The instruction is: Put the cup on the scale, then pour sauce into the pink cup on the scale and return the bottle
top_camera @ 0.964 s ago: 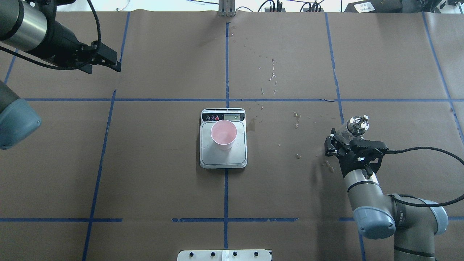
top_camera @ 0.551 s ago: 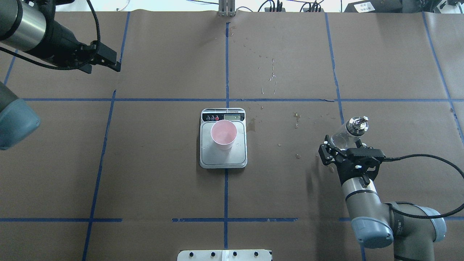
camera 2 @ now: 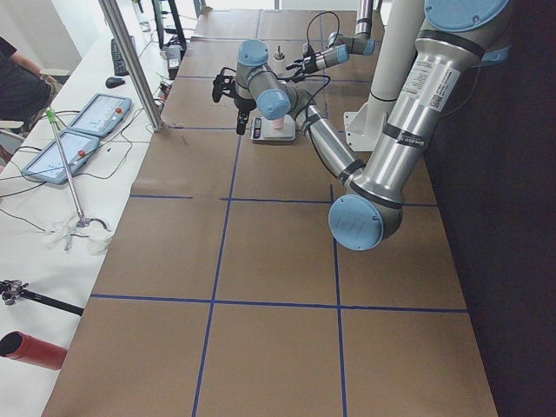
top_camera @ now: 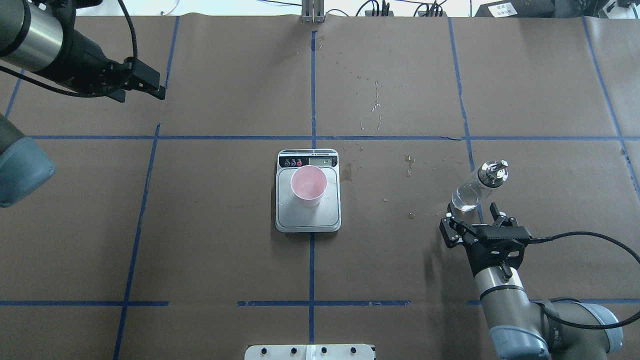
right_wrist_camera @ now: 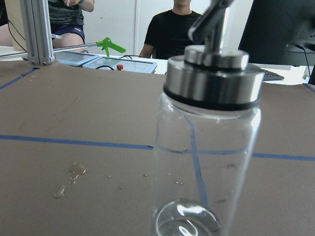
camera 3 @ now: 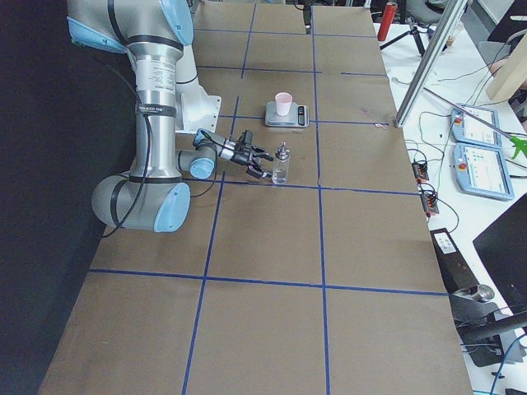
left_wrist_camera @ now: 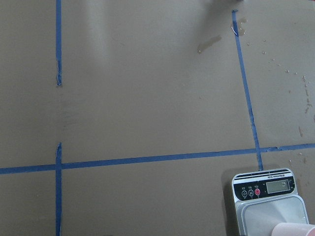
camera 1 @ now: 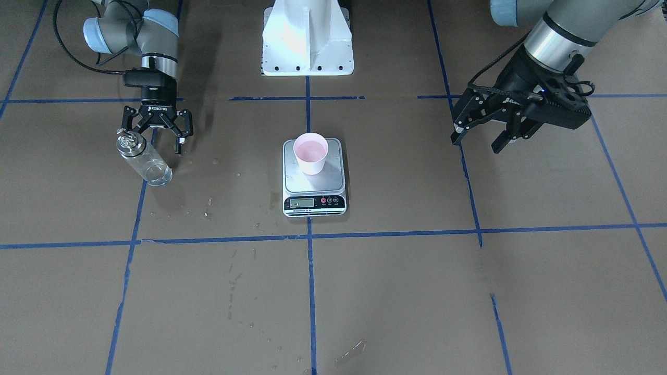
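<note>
**Bottle back on the bench, both arms free: I read this as the tail of the return step.**

Far left, my left gripper (camera 1: 475,141) hangs above the bench (top_camera: 225,225) with its fingers spread and nothing between them, well away from the work. At the centre, the cup (top_camera: 308,185) sits on the scale (top_camera: 307,223), towards the display end of the platform; I cannot tell how much liquid it holds. On the right, the bottle (top_camera: 472,192) stands upright on the bench with a little clear liquid in the bottom. My right gripper (top_camera: 472,220) is on its near side, fingers open and not touching the glass. Next I'd draw that arm straight back towards me, keeping the fingers wide so they don't clip the bottle.
</note>
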Available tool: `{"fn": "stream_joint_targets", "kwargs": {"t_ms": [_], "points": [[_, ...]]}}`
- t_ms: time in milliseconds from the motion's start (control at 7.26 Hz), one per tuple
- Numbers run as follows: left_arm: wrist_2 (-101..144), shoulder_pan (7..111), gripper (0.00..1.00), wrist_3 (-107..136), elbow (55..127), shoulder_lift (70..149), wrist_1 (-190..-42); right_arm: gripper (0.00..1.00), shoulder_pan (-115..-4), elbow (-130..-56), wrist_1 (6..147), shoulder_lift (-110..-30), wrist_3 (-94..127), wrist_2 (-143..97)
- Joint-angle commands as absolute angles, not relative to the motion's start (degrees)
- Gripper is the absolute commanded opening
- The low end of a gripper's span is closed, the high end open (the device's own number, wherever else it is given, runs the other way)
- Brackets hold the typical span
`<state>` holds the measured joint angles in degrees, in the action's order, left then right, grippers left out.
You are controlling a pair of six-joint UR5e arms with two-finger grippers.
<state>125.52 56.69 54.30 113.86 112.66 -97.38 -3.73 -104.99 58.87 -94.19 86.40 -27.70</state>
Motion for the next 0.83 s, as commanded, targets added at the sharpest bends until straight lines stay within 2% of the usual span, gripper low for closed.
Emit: {"fn": "stream_joint_targets", "kwargs": {"t_ms": [0, 138, 413, 689], "points": [[125.51, 56.6, 0.86, 53.88, 113.47, 112.5, -97.47, 1.0, -0.19, -113.06, 58.36, -102.33, 86.31, -27.94], [125.42, 56.69, 0.86, 53.35, 113.21, 112.33, -97.47, 1.0, 0.61, -116.07, 58.19, -105.87, 86.31, -28.91], [125.24, 56.69, 0.86, 53.17, 112.5, 112.24, -97.65, 1.0, 0.62, -116.1, 55.83, -110.1, 86.22, -30.58], [125.16, 56.78, 0.86, 51.87, 111.63, 112.32, -97.65, 1.0, 0.53, -114.54, 44.54, -116.26, 81.69, -33.65]]}}
